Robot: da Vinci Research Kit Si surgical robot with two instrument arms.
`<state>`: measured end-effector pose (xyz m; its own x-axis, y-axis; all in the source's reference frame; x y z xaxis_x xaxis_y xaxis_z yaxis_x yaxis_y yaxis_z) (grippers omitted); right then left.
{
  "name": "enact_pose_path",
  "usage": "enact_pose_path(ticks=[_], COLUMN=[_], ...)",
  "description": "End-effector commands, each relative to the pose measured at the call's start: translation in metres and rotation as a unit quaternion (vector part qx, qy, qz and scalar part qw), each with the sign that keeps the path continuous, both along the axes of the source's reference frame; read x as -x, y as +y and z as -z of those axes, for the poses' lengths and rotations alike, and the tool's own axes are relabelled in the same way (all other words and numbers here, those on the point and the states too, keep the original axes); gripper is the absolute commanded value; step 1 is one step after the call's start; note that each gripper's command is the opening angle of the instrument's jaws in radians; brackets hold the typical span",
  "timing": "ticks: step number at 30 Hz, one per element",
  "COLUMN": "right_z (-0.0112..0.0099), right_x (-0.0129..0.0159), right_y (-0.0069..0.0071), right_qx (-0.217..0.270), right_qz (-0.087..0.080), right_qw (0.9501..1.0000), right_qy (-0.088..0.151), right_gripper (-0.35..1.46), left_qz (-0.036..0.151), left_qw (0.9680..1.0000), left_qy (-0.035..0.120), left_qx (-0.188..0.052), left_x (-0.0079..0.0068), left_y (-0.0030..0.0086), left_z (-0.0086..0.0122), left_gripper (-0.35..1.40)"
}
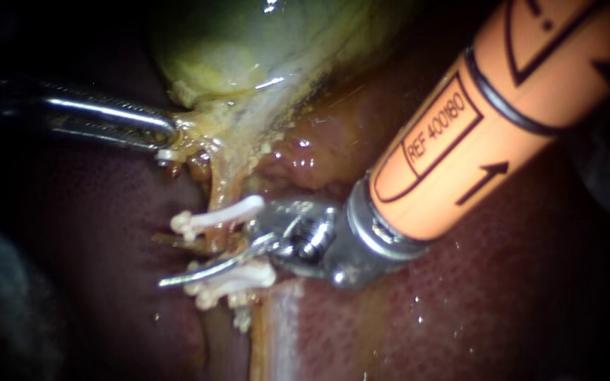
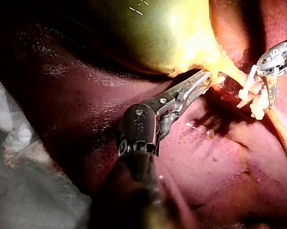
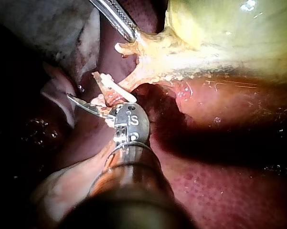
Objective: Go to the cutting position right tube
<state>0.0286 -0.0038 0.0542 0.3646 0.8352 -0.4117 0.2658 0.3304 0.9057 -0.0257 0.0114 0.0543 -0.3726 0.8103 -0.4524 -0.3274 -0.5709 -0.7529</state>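
Now, tube [image 1: 219,189]: thin, tan, dropping from the gallbladder [image 1: 270,42], two white clips [image 1: 213,215] across it.
Right instrument [image 1: 192,261]: blades parted, one lying between the clips.
Left instrument [image 1: 167,137]: clamped on the gallbladder's neck.
Room: bare liver [image 1: 495,303] either side.

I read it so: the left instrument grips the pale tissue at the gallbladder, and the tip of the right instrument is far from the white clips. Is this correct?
One part is wrong: the endoscope view shows the tip of the right instrument between the white clips, not far from them. The left instrument does grip the pale tissue at the gallbladder.
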Motion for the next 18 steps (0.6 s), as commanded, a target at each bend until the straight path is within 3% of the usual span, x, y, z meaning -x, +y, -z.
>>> enact_pose_path(ticks=[1,5,18], right_z=[0.0004,0.0012,0.0009], right_x=[0.0000,0.0000,0.0000], right_y=[0.0002,0.0008,0.0007], right_qx=[-0.003,-0.008,-0.007], right_qz=[-0.003,-0.007,-0.006], right_qw=[1.0000,0.9999,0.9999], right_qy=[0.003,0.009,0.009], right_gripper=[1.30,1.30,1.30], left_qz=[0.000,0.000,-0.001], left_qw=[1.0000,1.0000,1.0000], left_qy=[0.000,0.000,0.000], left_qx=[0.000,0.000,0.000], left_x=[0.0000,0.0000,0.0000], left_y=[0.0000,0.0000,0.0001], left_z=[0.0000,0.0000,-0.0001], left_gripper=[-0.35,-0.35,-0.35])
